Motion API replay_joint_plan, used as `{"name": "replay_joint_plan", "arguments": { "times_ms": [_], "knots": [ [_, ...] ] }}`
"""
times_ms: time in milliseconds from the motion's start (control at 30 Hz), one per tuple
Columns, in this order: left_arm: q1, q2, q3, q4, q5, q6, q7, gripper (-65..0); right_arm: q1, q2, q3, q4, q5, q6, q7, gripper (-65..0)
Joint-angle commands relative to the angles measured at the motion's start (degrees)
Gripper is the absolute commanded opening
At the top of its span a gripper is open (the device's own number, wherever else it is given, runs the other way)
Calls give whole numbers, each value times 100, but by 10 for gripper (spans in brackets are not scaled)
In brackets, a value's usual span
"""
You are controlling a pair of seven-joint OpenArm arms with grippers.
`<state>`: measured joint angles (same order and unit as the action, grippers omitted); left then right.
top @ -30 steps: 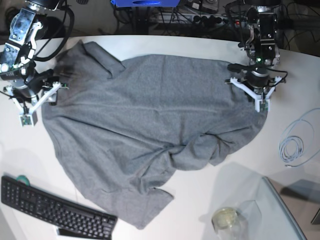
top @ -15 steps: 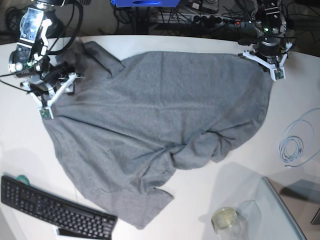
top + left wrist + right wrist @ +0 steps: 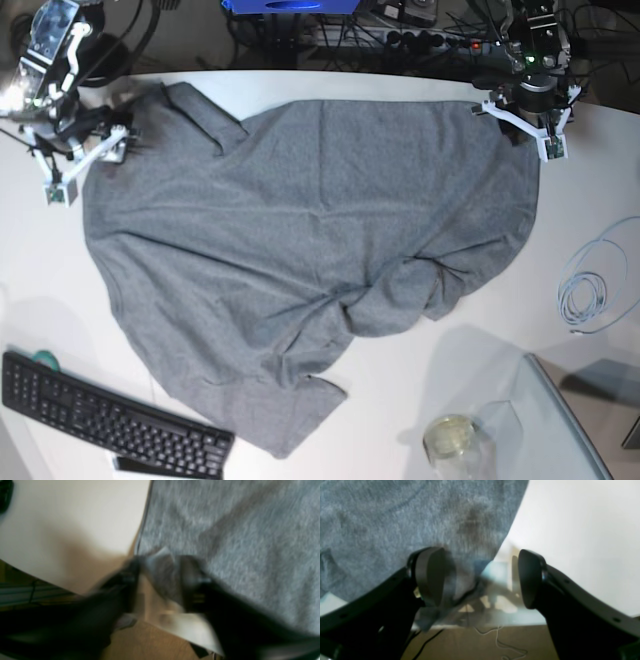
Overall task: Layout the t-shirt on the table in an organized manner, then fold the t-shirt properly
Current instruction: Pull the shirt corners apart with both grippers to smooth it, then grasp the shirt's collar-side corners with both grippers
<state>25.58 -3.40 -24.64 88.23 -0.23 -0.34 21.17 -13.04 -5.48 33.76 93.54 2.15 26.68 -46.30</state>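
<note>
The heather-grey t-shirt [image 3: 300, 230] lies spread over the white table [image 3: 40, 290], bunched and folded near its lower middle. My left gripper [image 3: 528, 125] is at the shirt's far right corner. In the blurred left wrist view the left gripper [image 3: 160, 580] has a raised fold of the t-shirt [image 3: 250, 530] loose between its opening jaws, by the table [image 3: 75, 517] edge. My right gripper [image 3: 88, 160] is at the shirt's far left edge. In the right wrist view the right gripper [image 3: 480, 580] is wide open, with the t-shirt [image 3: 395, 517] edge lying by its left finger [image 3: 430, 577] and bare table [image 3: 582, 530] to the right.
A black keyboard [image 3: 110, 420] lies at the front left. A glass jar [image 3: 450, 438] and a clear glass panel [image 3: 570, 420] are at the front right. A coiled pale cable [image 3: 585, 290] lies at the right. Cables and a power strip [image 3: 400, 40] sit beyond the far edge.
The left gripper drew the shirt's top edge toward the far side of the table, flattening it. The right gripper has since shifted left and back, and stands open. The left gripper also moved.
</note>
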Motion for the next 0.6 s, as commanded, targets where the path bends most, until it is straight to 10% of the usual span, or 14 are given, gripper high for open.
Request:
{"name": "replay_joint_plan", "arguments": {
  "times_ms": [0, 267, 467, 567],
  "knots": [
    [39, -60, -28, 114, 10, 21, -99, -276, 174, 68, 92, -75, 35, 9, 116, -234],
    [101, -34, -1382, 149, -148, -190, -117, -67, 587, 402, 277, -962, 35, 9, 116, -251],
    [119, -60, -1892, 386, -1379, -1034, 68, -69, 631, 359, 259, -919, 35, 9, 81, -612],
    [66, -69, -1883, 483, -1441, -1113, 419, -69, 631, 359, 259, -655, 35, 9, 55, -641]
  ]
}}
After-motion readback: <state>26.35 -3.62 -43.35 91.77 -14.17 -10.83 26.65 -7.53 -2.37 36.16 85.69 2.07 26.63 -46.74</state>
